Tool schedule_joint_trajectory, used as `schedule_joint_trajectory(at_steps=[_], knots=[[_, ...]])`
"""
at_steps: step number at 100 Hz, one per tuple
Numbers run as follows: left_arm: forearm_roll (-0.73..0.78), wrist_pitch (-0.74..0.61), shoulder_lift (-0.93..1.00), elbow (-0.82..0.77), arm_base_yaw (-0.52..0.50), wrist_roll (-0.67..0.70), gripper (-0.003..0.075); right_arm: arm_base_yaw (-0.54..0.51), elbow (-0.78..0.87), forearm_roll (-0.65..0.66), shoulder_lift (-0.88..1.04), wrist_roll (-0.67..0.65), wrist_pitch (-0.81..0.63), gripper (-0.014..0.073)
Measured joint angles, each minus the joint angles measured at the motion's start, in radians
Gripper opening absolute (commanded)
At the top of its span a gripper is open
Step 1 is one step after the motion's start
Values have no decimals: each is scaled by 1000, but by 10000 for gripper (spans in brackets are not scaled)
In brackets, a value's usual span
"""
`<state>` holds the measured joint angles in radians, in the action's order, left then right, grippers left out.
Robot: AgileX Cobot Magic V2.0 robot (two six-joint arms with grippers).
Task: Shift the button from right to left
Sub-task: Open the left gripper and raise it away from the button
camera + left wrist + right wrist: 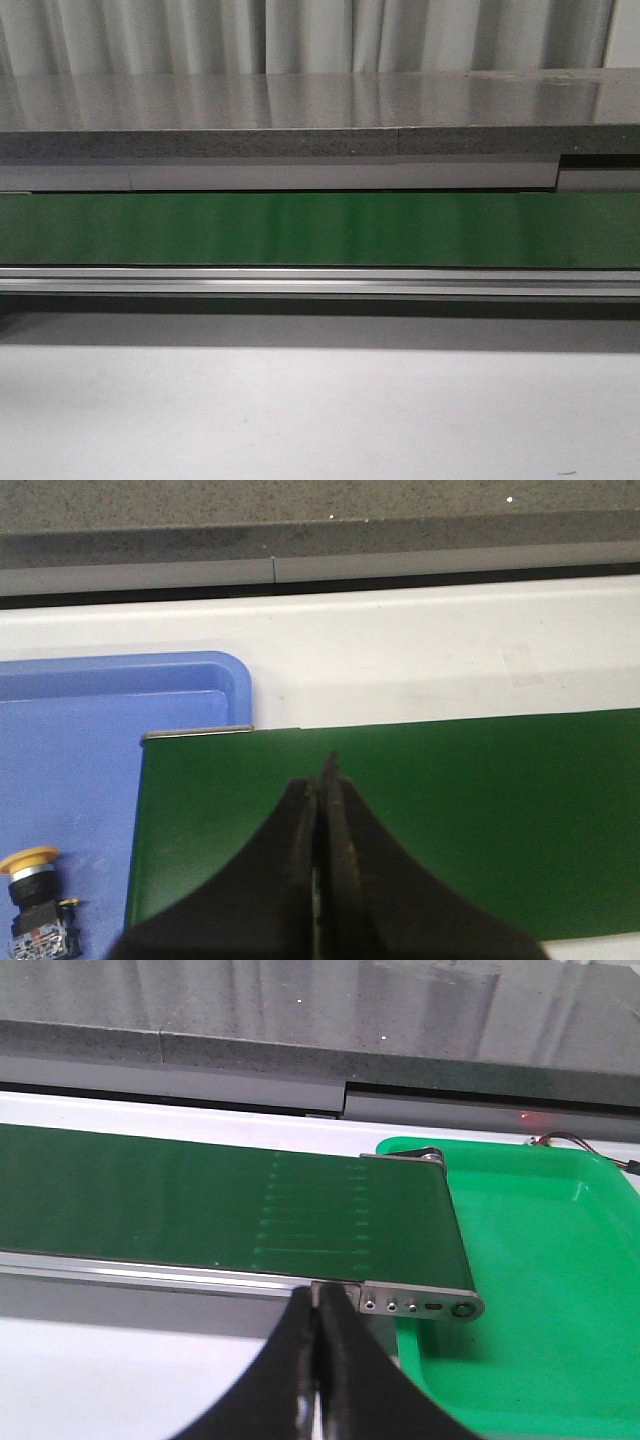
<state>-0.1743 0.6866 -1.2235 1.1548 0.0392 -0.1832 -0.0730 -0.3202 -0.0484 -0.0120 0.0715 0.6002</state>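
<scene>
Reading the scene: both arms are seen parked over the ends of the green conveyor belt (pixel 320 228), and nothing is carried.
Button: the button (pixel 35 900) is found lying in the blue tray (pixel 120 710), yellow cap up on its black body, at the belt's left end as shown by the left wrist view.
Green tray: the green tray (pixel 520 1290) at the belt's right end is seen with nothing in the part that shows; its far corner is out of view.
Belt: no button is spotted on the belt in any view, the front view included.
Left gripper: the left gripper (pixel 325 810) is held with its fingers pressed together, nothing between them, over the belt and apart from the button.
Right gripper: the right gripper (pixel 318 1345) is likewise closed up tight on nothing, just before the belt's right end roller.
Progress: the move is judged done, since the button is already resting on the left side.
Left to do: little or nothing is judged to remain, unless a further button is to be fed from the right.
</scene>
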Motion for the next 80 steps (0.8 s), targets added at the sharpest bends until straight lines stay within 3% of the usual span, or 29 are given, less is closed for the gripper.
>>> schedule_joint_trajectory(at_steps=[80], knots=[[-38, -113, 496, -454, 23, -2, -20, 0, 0, 0, 0, 0, 0, -67]])
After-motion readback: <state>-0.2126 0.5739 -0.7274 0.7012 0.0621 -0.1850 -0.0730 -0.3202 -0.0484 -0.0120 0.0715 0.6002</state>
